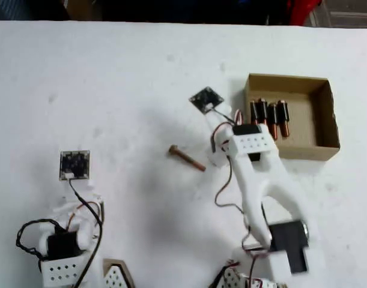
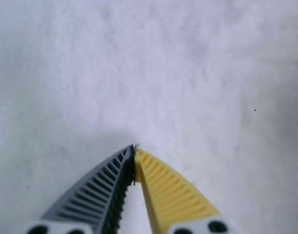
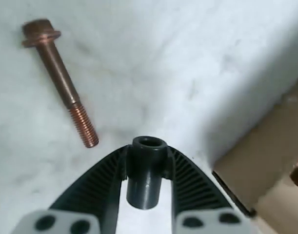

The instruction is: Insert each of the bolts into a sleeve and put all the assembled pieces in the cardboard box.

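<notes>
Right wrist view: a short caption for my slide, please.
Right gripper holds a black sleeve; one bolt lies loose on the table.

White, perhaps cloth-covered table (image 1: 111,72) holds bolt (image 1: 186,158) and cardboard box (image 1: 309,151).

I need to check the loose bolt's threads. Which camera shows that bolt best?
The right wrist view: the bolt lies close, head and threads both clear, apart from the sleeve in the right gripper. The high view shows it small, left of the cardboard box. The left wrist view faces bare table beyond the left gripper.
</notes>
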Motion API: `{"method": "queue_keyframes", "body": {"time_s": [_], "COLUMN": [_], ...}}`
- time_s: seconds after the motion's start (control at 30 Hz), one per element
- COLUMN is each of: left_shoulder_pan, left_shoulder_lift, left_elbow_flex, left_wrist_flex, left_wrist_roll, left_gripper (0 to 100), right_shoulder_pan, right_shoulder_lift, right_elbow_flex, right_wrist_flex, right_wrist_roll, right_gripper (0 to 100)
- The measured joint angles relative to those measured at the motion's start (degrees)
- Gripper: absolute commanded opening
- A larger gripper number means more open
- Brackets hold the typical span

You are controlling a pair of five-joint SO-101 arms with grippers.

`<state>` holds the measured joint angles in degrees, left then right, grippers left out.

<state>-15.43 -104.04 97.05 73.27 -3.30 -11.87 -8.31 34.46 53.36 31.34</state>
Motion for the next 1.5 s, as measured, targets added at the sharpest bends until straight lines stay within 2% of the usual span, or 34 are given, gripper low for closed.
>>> {"method": "queue_keyframes", "body": {"time_s": [0.23,0.43,0.87,1.5], "left_shoulder_pan": [0.0,0.0,0.0,0.0], "left_shoulder_lift": [0.0,0.0,0.0,0.0], "left_elbow_flex": [0.0,0.0,0.0,0.0], "left_wrist_flex": [0.0,0.0,0.0,0.0], "left_wrist_roll": [0.0,0.0,0.0,0.0], "left_gripper": [2,2,2,2], "right_shoulder_pan": [-0.09,-0.18,-0.26,-0.26], "right_shoulder_lift": [-18.46,-34.2,-62.07,-87.38], "right_elbow_flex": [0.0,1.05,20.92,39.82], "right_wrist_flex": [10.64,17.93,17.32,15.65], "right_wrist_roll": [-0.26,-6.33,-7.03,-7.03], "right_gripper": [1.7,1.7,1.7,1.7]}}
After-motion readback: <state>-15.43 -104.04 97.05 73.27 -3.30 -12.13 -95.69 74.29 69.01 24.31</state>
